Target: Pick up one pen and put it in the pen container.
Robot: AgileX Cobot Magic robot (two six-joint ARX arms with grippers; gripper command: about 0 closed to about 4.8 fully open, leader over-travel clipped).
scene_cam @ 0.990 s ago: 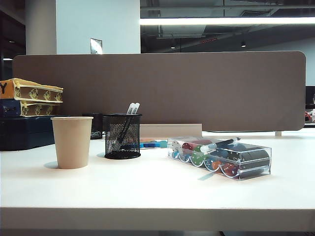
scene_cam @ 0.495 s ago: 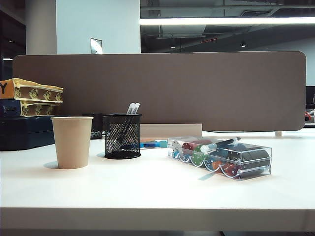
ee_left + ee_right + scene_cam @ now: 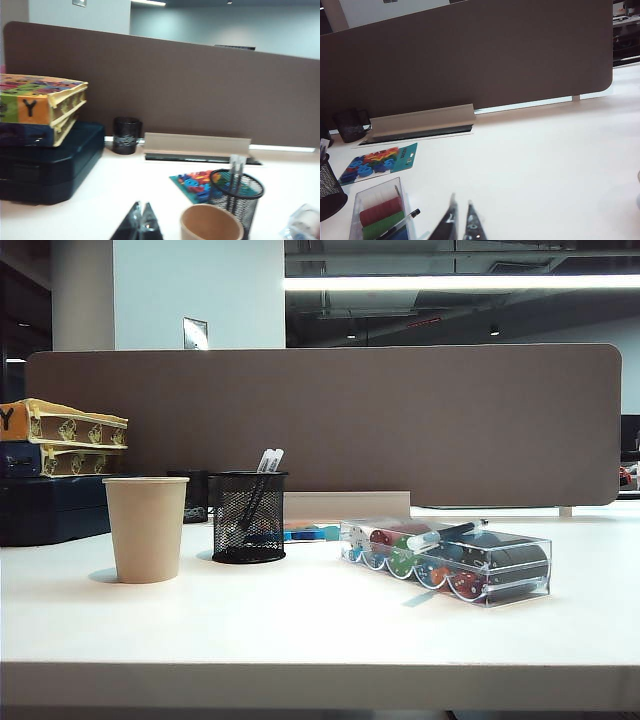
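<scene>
The pen (image 3: 447, 533), black with a whitish cap end, lies on top of the clear chip box (image 3: 445, 562); it also shows in the right wrist view as the pen (image 3: 397, 226). The pen container (image 3: 249, 517), a black mesh cup, stands left of the box with two white-topped pens (image 3: 270, 460) in it. Neither gripper appears in the exterior view. My left gripper (image 3: 142, 204) is shut and empty, hovering near the paper cup (image 3: 211, 225) and the pen container (image 3: 236, 192). My right gripper (image 3: 461, 200) hangs beside the pen, jaws a narrow slit apart, holding nothing.
A beige paper cup (image 3: 146, 530) stands left of the mesh cup. A flat blue card (image 3: 310, 533) lies behind it. Stacked boxes (image 3: 65, 435) on a dark case (image 3: 55, 508) fill the far left, with a black mug (image 3: 126, 135) and a brown partition (image 3: 330, 420) behind.
</scene>
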